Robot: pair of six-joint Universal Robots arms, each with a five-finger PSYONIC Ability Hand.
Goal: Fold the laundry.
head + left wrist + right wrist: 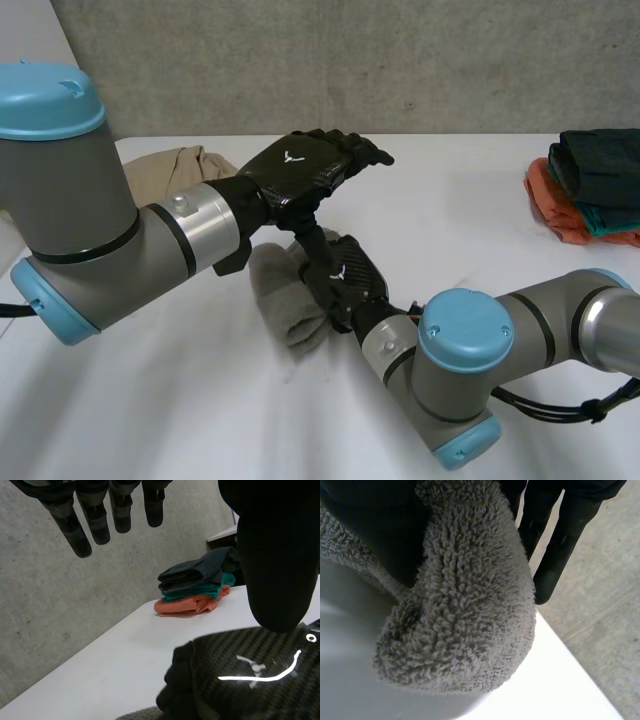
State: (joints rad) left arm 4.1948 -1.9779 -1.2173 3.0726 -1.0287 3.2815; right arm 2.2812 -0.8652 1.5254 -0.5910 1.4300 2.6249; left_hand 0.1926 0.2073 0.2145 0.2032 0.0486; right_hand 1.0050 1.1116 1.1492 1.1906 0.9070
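- Clearly partway: the white table [150, 420] carries folded work at one side and unfolded work elsewhere, so I judge the job well begun but not finished.
- Far over on the right arm's side, a stack of folded clothes [590, 190] (dark on top, teal under it, orange at the bottom) looks done.
- Behind the left arm lies a beige cloth [185, 165], crumpled and unfolded; that one is left to do.
- Near the middle of the table sits the grey towel [290, 300], bunched into a thick roll and not yet a flat, squared fold. It is the piece in hand.
- The right hand [345, 280] lies against the towel's edge, and its wrist view shows the towel gathered between straight fingers [560, 545] and the thumb — clamped on the towel, as far as I can judge.
- The left hand [310, 165] hovers just above the right hand, fingers [100, 520] straight and apart, holding nothing.
- As for containers, every cloth lies straight on the tabletop — none sits in a basket or bin.
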